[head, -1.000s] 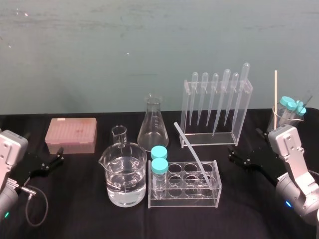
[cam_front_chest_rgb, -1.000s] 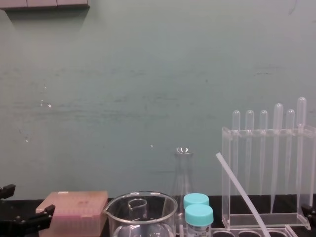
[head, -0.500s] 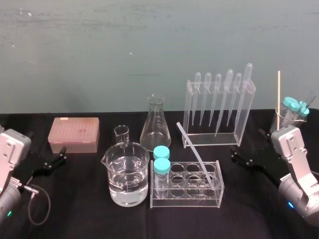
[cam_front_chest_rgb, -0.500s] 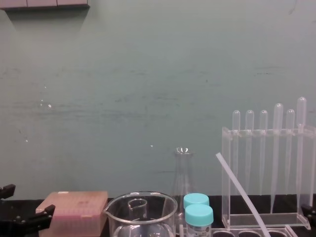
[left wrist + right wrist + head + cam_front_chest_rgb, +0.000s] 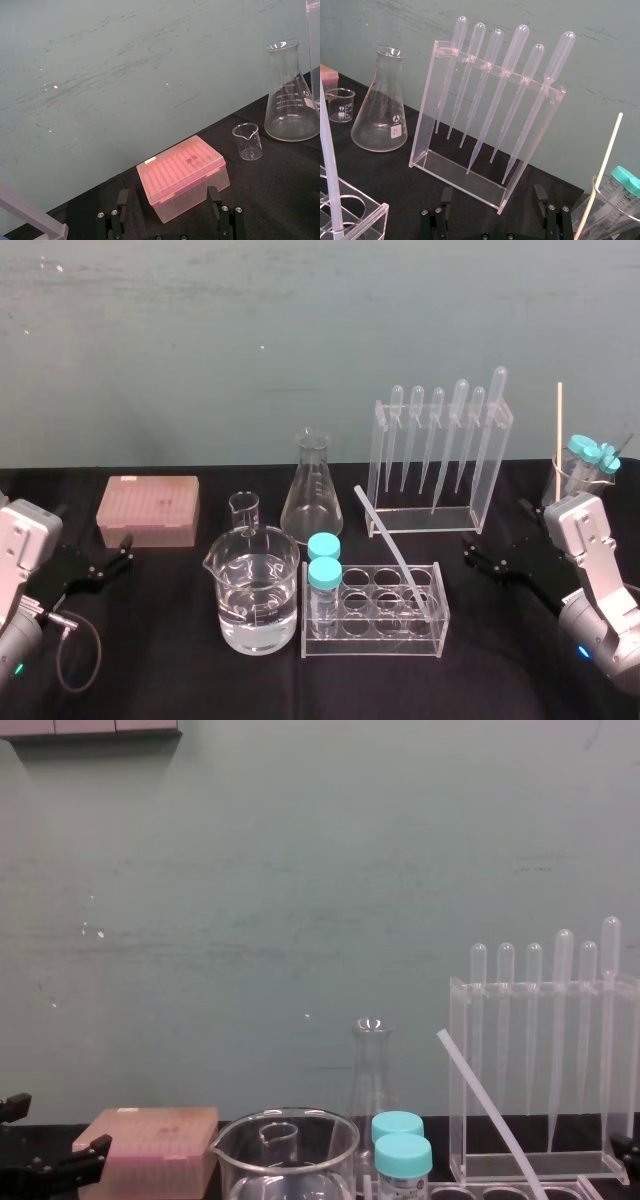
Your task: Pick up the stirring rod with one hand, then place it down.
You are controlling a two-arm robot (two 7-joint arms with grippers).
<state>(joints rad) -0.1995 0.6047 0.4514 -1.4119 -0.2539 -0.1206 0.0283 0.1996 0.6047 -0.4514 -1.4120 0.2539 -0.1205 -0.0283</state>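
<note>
Both empty and released: left end effector (image 5: 120,550), right end effector (image 5: 468,550); stirring rod (image 5: 385,540) tip obscured within rack (image 5: 372,644).

The black table (image 5: 150,660) bore a pink tip box (image 5: 148,510), a small beaker (image 5: 243,510), a large beaker (image 5: 255,590) (holding clear liquid), a conical flask (image 5: 310,490), a pipette stand (image 5: 487,475) and a tube rack (image 5: 375,635).
</note>
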